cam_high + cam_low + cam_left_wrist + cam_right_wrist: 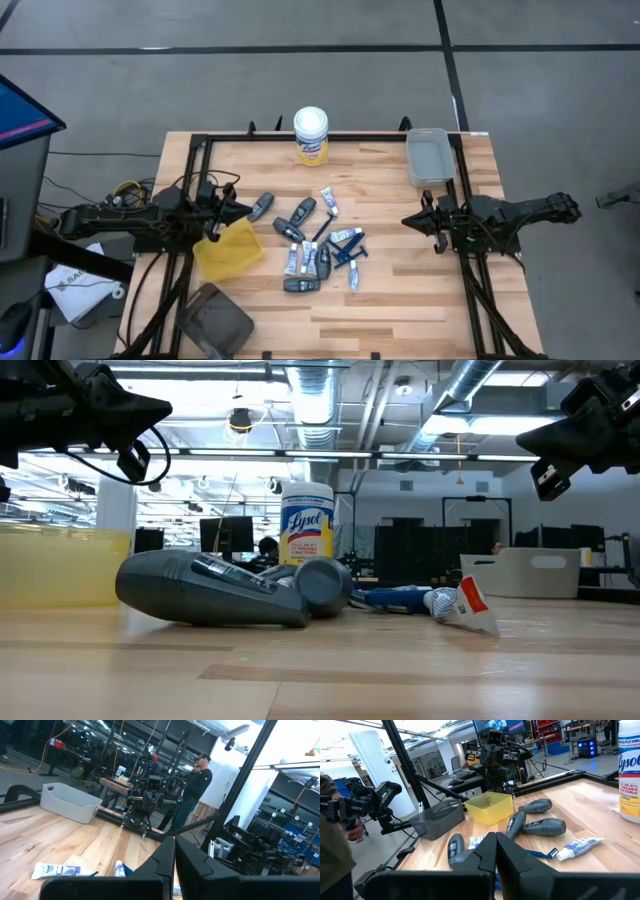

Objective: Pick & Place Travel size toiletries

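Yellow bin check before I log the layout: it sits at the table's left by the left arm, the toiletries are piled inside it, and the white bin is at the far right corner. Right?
Not quite. The high view shows the toiletries lying loose on the table's middle, not inside the yellow bin. The yellow bin is at the left by the left arm, and the white bin is at the far right corner.

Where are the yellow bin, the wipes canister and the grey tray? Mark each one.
yellow bin [228, 252]: high view, on its inner floor.
wipes canister [311, 122]: high view, on its white lid.
grey tray [428, 157]: high view, on its inner floor.
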`<state>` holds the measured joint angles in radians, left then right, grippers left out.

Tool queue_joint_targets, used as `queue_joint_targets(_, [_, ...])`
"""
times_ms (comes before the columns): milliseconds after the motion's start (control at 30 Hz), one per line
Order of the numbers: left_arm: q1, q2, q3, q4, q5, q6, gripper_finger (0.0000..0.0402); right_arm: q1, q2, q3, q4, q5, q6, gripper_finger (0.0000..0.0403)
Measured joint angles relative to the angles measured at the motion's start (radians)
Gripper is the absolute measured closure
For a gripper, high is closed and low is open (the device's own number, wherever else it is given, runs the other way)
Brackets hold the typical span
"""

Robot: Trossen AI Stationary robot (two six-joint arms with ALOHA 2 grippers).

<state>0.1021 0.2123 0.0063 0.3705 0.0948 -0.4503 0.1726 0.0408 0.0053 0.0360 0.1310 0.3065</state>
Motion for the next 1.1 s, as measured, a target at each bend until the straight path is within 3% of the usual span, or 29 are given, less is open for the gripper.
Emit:
queue_joint_targets(200, [0.000,0.000,0.000,0.028,0.000,-0.003,0.0394,0.000,0.000,0.000,0.000,0.000,0.000,0.0403])
queue_joint_targets(633, [0.000,0.000,0.000,0.247,-0.027,-0.168,0.0394,0.000,0.000,0.000,0.000,0.000,0.000,0.0403])
queue_joint_targets(800, [0.000,0.000,0.000,0.316,-0.088,-0.162,0.0394,0.000,0.000,0.000,0.000,0.000,0.000,0.0403])
queue_joint_targets(967, [0.000,0.000,0.005,0.353,-0.217,-0.189,0.0394,0.000,0.000,0.000,0.000,0.000,0.000,0.0403])
queue_joint_targets(1100, [0.000,0.049,0.052,0.353,-0.248,-0.179,0.0383,-0.003,0.000,0.000,0.000,0.001,-0.003,0.0403])
